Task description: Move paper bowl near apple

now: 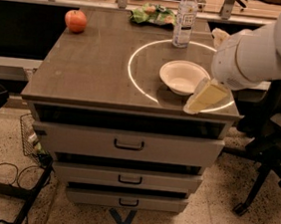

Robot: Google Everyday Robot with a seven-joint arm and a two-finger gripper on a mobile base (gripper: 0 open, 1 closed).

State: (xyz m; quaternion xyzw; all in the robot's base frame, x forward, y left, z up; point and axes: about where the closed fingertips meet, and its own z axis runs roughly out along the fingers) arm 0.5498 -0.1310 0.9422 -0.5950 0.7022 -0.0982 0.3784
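Observation:
The off-white paper bowl (pixel 184 76) sits upright on the grey cabinet top (pixel 94 74), right of centre, inside a bright ring of light. The red-orange apple (pixel 76 20) lies at the far left corner, well away from the bowl. My gripper (pixel 203 97) reaches in from the right on a bulky white arm (pixel 257 51). Its yellowish tip hangs just in front of and to the right of the bowl, near the top's front edge, and holds nothing that I can see. The arm hides most of the rest of the gripper.
A clear water bottle (pixel 185 19) stands behind the bowl, and a green snack bag (pixel 151 14) lies at the back edge. The cabinet has three drawers (pixel 128 144) below. An office chair base (pixel 270 167) stands at the right, and cables and a wire basket (pixel 30 137) at the left.

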